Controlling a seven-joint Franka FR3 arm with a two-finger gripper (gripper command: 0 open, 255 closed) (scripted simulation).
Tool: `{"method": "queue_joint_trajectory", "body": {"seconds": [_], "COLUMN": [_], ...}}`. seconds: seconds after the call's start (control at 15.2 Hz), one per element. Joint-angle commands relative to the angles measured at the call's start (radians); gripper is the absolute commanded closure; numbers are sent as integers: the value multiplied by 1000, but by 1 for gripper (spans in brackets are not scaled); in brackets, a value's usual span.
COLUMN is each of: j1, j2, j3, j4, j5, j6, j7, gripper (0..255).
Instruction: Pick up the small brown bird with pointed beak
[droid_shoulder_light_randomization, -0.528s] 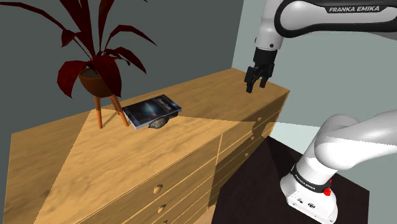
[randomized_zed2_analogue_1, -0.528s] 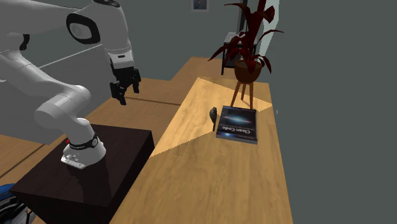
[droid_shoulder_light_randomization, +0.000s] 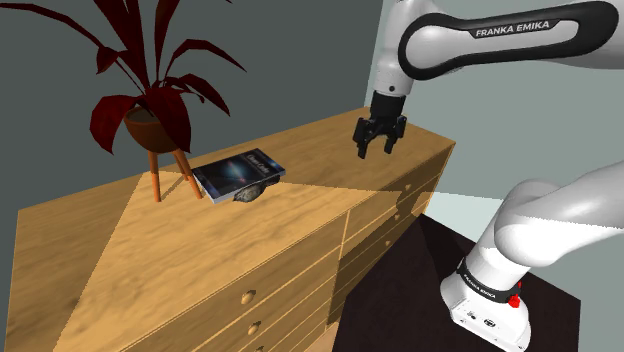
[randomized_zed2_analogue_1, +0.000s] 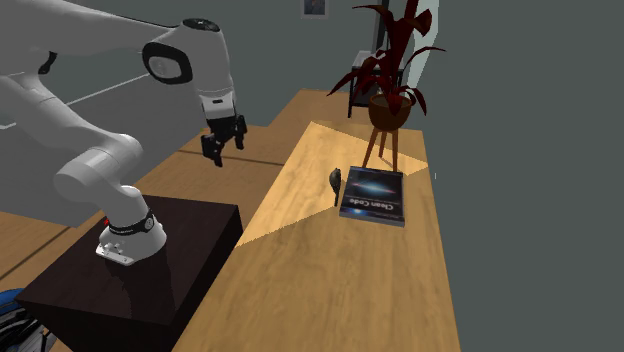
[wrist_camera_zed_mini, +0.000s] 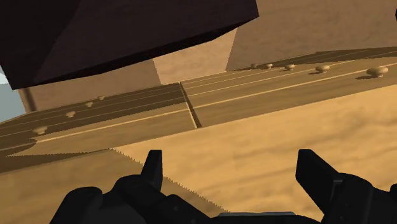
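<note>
The bird (droid_shoulder_light_randomization: 249, 195) is a small dark shape tucked against the near edge of a leaning book (droid_shoulder_light_randomization: 240, 172); in the second exterior view the bird (randomized_zed2_analogue_1: 335, 181) stands just left of the book (randomized_zed2_analogue_1: 375, 193). Its beak is too small to make out. My gripper (droid_shoulder_light_randomization: 376, 148) hangs open above the wooden dresser's end at the shoulder view's right, well apart from the bird. In the second exterior view the gripper (randomized_zed2_analogue_1: 219, 153) is over the dresser's front edge. In the wrist view the gripper (wrist_camera_zed_mini: 233, 172) has its fingers wide apart over bare wood, holding nothing.
A dark red potted plant (droid_shoulder_light_randomization: 150, 110) on a wooden tripod stands behind the book. The dresser top (droid_shoulder_light_randomization: 300, 215) is long, with drawer fronts and knobs (wrist_camera_zed_mini: 323, 67) below its edge. My dark stand box (randomized_zed2_analogue_1: 140, 265) sits beside the dresser.
The gripper has moved toward the shoulder view's left and a little lower. The fingers stay open; bird and book have not moved.
</note>
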Motion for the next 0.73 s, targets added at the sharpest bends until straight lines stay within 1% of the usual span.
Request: {"method": "queue_joint_trajectory", "body": {"seconds": [0.0, 0.33, 0.66], "j1": [1, -2, -9], "j2": [53, 206, 381], "j3": [32, 104, 163], "j4": [10, 57, 140], "j5": [33, 91, 116], "j6": [53, 188, 313], "j7": [74, 241, 406], "gripper": [0, 0, 0]}}
